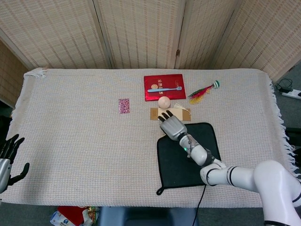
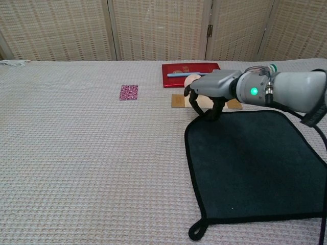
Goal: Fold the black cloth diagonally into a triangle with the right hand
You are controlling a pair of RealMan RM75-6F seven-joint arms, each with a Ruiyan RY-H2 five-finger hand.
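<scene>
Woven screens stand behind a table draped in beige weave. On it the black cloth lies mostly flat at the near right. Right hand pinches its far-left corner; left hand hangs spread off-table. Red booklet: writing unreadable.
</scene>
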